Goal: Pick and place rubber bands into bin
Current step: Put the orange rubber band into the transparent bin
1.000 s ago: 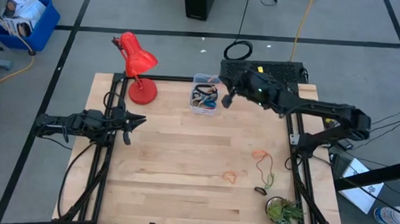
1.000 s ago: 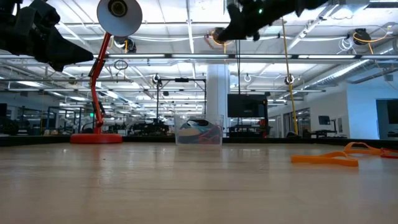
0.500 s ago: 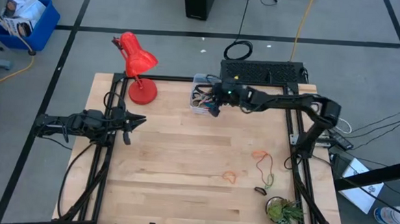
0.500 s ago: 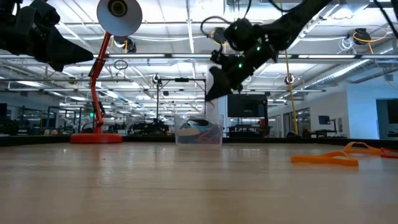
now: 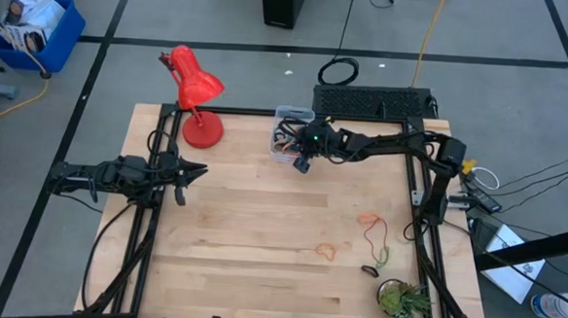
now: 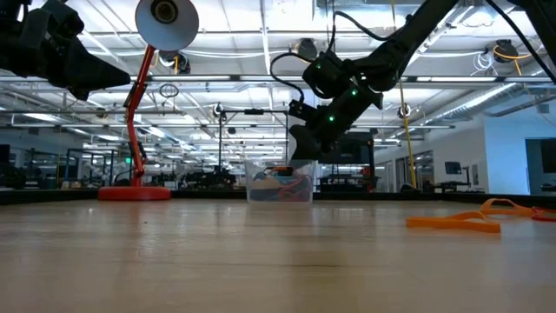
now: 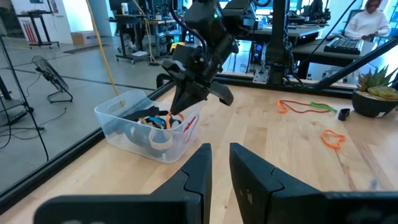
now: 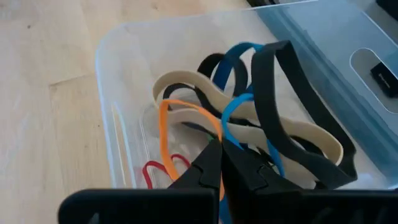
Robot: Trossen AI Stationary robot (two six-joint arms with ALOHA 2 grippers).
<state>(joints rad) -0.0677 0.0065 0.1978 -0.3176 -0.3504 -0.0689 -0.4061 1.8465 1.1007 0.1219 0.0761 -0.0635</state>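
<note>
Clear plastic bin (image 5: 287, 132) at the table's far edge, into which the right gripper (image 5: 301, 161) has just descended, fingers closed apparently on an orange band (image 8: 177, 134); release comes next.

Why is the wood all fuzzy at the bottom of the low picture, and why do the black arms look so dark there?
Low view: the table nearest the camera is out of focus, and bright ceiling lights behind turn the right gripper over the bin into a silhouette. Right wrist view: its own fingers are blurred, the rubber bands sharp. High view: even light, faint shadows.
</note>
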